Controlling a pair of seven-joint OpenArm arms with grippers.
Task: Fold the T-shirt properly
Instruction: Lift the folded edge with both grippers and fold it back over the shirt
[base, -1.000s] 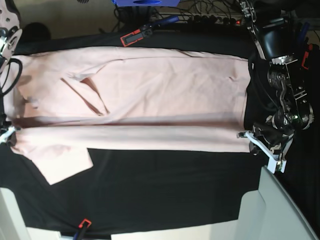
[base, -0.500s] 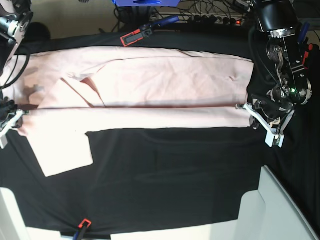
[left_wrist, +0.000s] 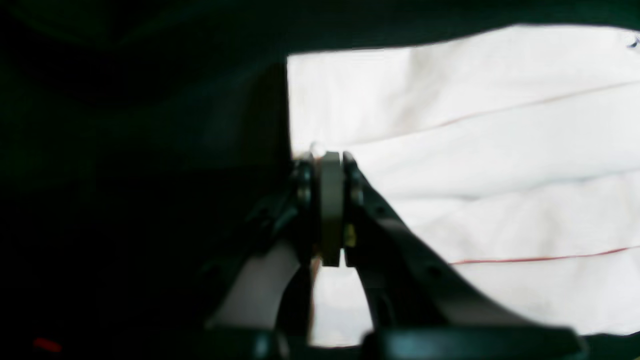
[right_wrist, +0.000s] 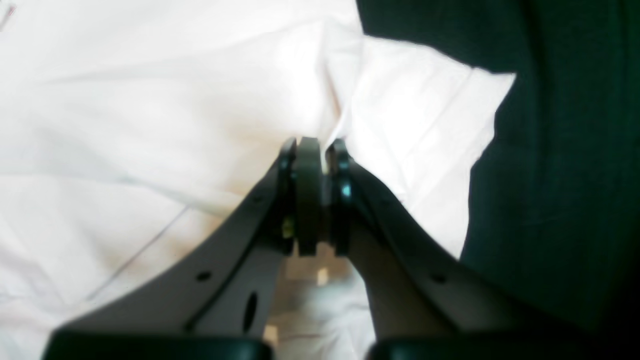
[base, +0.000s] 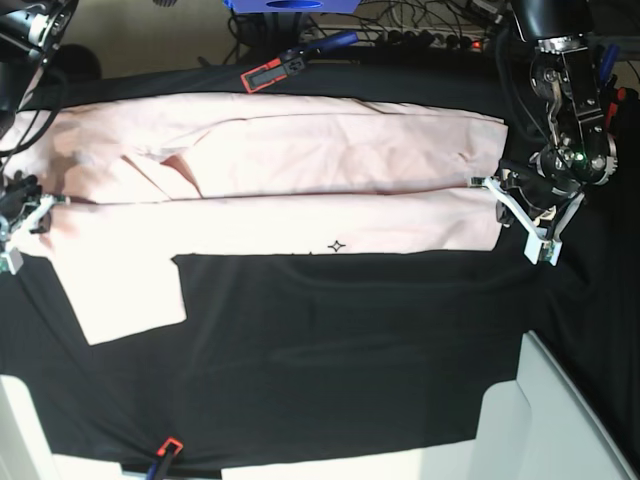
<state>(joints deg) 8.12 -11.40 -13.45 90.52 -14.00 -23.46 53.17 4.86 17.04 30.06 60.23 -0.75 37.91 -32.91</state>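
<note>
The pale pink T-shirt lies stretched sideways across the black table cloth, folded lengthwise along a crease in its middle. One sleeve sticks out toward the near left. My left gripper is shut on the shirt's right-hand end, and in the left wrist view its jaws pinch the edge of the T-shirt. My right gripper is shut on the left end, where the right wrist view shows a ridge of the T-shirt caught between the closed fingers. A small black mark shows on the near edge.
Red-and-black clamps hold the cloth at the far and near table edges. Cables and a blue object lie behind the table. A pale grey bin stands at the near right corner.
Both grippers have moved toward the far side of the table, carrying the shirt's gripped edge with them. More black cloth shows in front of the shirt, and the small black mark has appeared.
</note>
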